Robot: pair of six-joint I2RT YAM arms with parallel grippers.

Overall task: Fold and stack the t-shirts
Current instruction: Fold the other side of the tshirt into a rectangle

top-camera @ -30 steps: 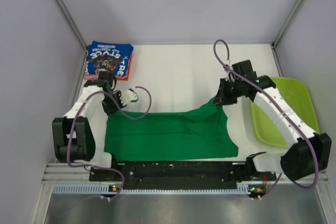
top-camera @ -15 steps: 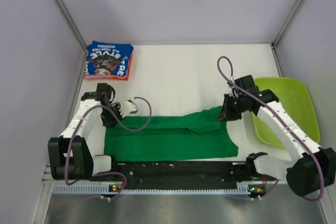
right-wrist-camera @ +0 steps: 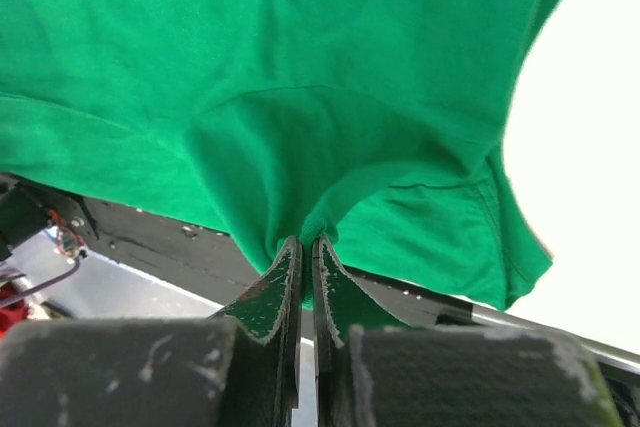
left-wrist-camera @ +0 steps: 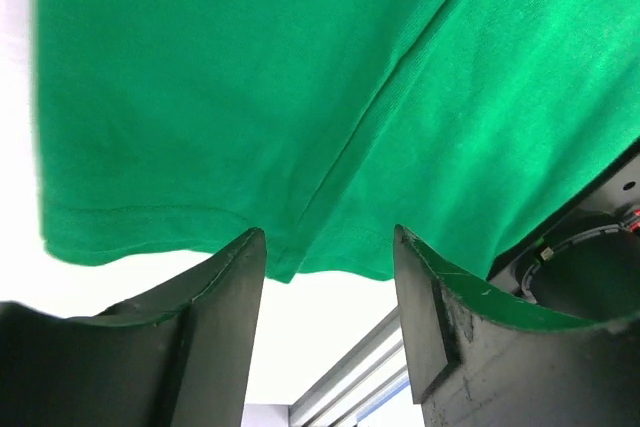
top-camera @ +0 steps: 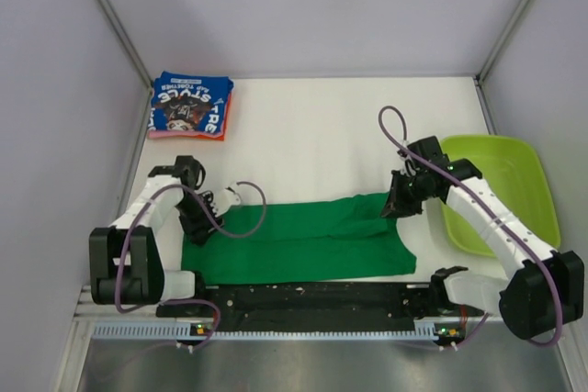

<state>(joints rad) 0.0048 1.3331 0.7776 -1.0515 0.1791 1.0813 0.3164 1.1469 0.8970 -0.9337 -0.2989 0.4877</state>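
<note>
The bright green t-shirt (top-camera: 303, 240) lies folded lengthwise along the near edge of the table. My left gripper (top-camera: 195, 224) stands open at the shirt's left end; in the left wrist view the green cloth (left-wrist-camera: 300, 97) lies just beyond the fingertips (left-wrist-camera: 250, 247), with nothing between them. At the shirt's right end my right gripper (top-camera: 393, 208) is shut on a pinch of the green cloth (right-wrist-camera: 330, 147), which bunches at its tips (right-wrist-camera: 306, 245). The blue t-shirt (top-camera: 190, 105) with white lettering lies folded at the back left, on an orange-pink one (top-camera: 223, 128).
A lime-green plastic tub (top-camera: 510, 190) sits at the right edge of the table, right beside my right arm. The black base rail (top-camera: 312, 296) runs along the near edge. Grey walls close in the table on three sides.
Both arms drew the green shirt's far edge toward the near side and lowered it, flattening the fold. My left gripper has opened and let go of the cloth; the right stays shut.
</note>
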